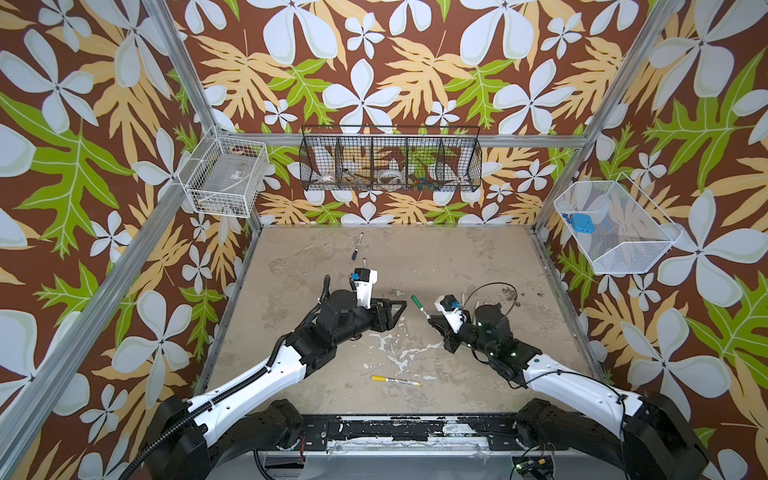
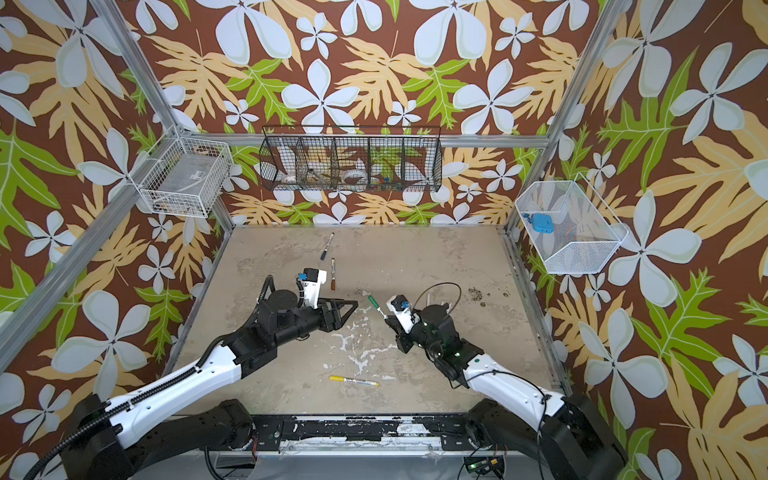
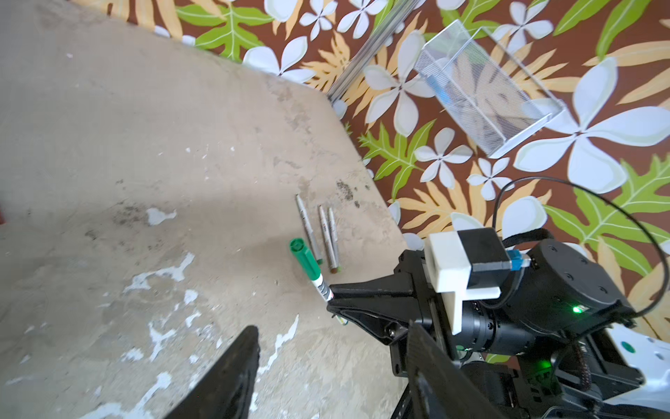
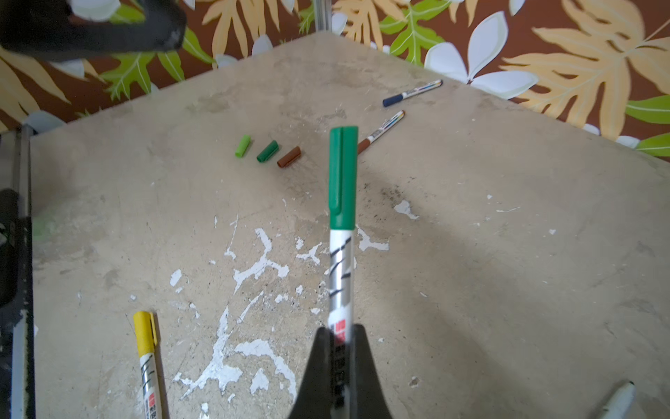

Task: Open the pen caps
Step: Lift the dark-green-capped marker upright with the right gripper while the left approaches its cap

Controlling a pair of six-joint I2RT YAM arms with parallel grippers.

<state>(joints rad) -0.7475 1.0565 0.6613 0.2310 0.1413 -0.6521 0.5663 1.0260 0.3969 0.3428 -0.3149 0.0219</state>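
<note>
My right gripper (image 4: 340, 337) is shut on the white barrel of a pen, held above the table; its green pen cap (image 4: 342, 174) sits on the far end. Both top views show that cap (image 1: 415, 300) (image 2: 372, 301) pointing towards my left gripper (image 1: 402, 311), which stands open a short way from it, holding nothing. Three loose pen caps lie together on the table: light green (image 4: 243, 146), green (image 4: 267, 151) and brown (image 4: 289, 156). A yellow-capped pen (image 1: 395, 380) lies near the front. A blue-capped pen (image 4: 398, 98) and a brown-capped pen (image 4: 377, 134) lie at the back.
Three uncapped barrels (image 3: 322, 235) lie side by side on the table beside the right arm. A black wire basket (image 1: 390, 160) hangs on the back wall, a white one (image 1: 226, 176) at the left and a mesh one (image 1: 615, 226) at the right.
</note>
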